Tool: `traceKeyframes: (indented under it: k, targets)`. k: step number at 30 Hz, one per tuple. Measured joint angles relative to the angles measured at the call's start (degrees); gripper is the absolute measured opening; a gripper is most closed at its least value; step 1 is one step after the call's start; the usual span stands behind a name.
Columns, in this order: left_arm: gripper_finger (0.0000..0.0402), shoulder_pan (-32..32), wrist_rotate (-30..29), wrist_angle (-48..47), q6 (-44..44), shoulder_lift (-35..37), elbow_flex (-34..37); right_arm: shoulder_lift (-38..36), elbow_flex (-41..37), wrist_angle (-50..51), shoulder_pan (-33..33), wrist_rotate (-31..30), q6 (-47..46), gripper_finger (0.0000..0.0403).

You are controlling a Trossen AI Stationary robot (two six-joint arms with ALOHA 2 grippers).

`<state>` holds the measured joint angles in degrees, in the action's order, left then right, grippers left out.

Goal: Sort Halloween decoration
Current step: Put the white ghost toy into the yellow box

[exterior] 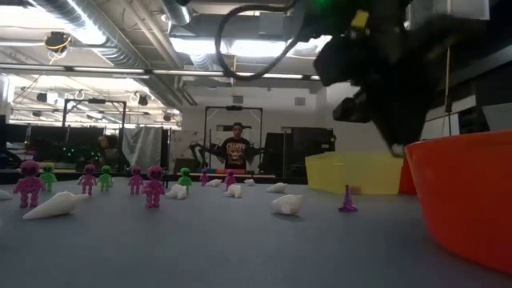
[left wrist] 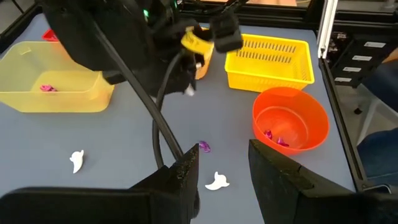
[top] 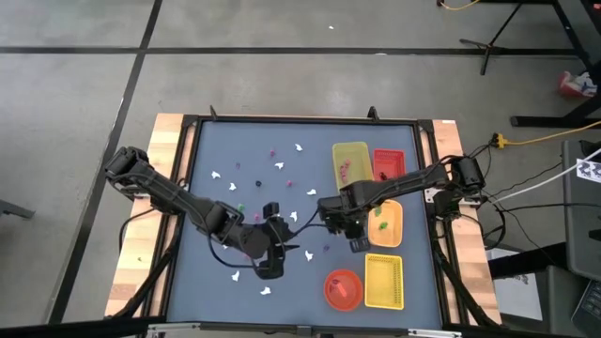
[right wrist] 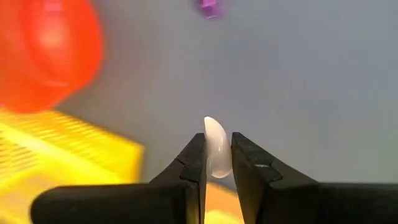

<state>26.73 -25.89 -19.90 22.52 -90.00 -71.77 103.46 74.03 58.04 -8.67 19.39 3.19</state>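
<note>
Right wrist view: right end effector (right wrist: 217,163) pinches a white ghost (right wrist: 216,149), long axis along its fingers, tip outward.

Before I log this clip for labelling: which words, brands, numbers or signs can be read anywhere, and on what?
None readable.
Black-and-white marker tag at the high view's right edge: a pattern, no words.
Labels on the dark frame in the left wrist view: too small to read.
Person's shirt print in the low view: too blurred.

Even overhead light on my table; my low view backlit by ceiling strips (exterior: 88,32), near bowl (exterior: 468,196) blurred.
</note>
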Motion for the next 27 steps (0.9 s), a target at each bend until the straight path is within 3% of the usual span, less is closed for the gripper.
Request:
traceKeyframes:
  k: [5,8,18,27]
  targets:
    - [0.0124,1.15,0.02,0.0,-0.01,0.0,0.0,-0.02,1.23,1.21,-0.61,10.45,-4.42,0.0056]
    - [0.0124,2.03,0.04,0.0,-0.02,0.0,0.0,-0.02,1.21,2.21,-2.09,13.26,-5.07,0.0056]
    - [0.0124,5.09,0.05,0.0,0.15,0.0,0.0,-0.02,1.21,8.18,-11.37,12.38,-5.12,0.0056]
    - [0.0124,7.58,0.07,-0.15,7.74,0.0,0.0,-0.04,1.21,8.01,-18.15,9.66,-5.11,0.0056]
